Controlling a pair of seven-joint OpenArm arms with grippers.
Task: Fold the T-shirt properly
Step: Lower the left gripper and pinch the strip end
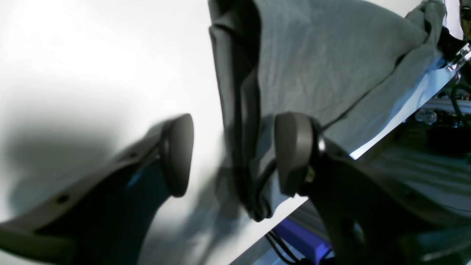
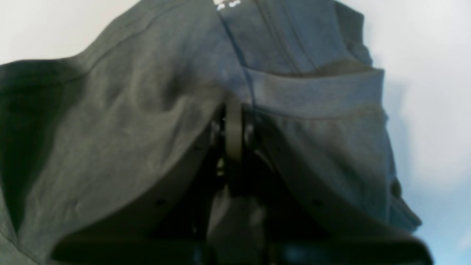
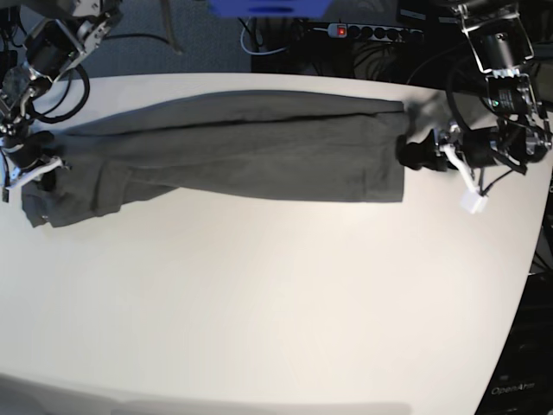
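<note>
Left gripper [image 1: 233,154] wide at T-shirt [image 3: 251,147] edge, right gripper [image 2: 233,121] seemingly clamping cloth

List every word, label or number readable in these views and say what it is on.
"OpenArm": pale lettering at the base view's lower right corner, on dark equipment beside the table; any letters after it are cut off.
White marks on the T-shirt inside the neck: too blurred to read.
Nothing else is legible.
</note>
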